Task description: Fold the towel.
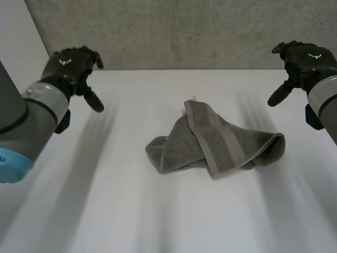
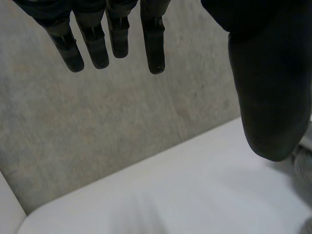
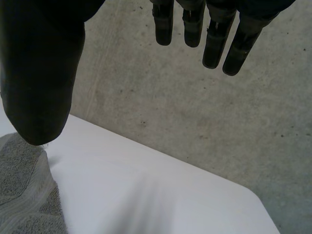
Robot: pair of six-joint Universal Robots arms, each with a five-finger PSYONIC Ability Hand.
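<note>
White table (image 1: 105, 211), crumpled grey towel (image 1: 210, 142), both hands raised, empty

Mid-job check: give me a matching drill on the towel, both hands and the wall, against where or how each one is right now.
Things:
1. towel
2. left hand
3. right hand
4. wall

Places and states:
A. open, held above the table, on the towel's right
B. crumpled in a heap mid-table
C. grey concrete, behind the table
D. open, held above the table, on the towel's left

Pairs: 1-B, 2-D, 3-A, 4-C
</note>
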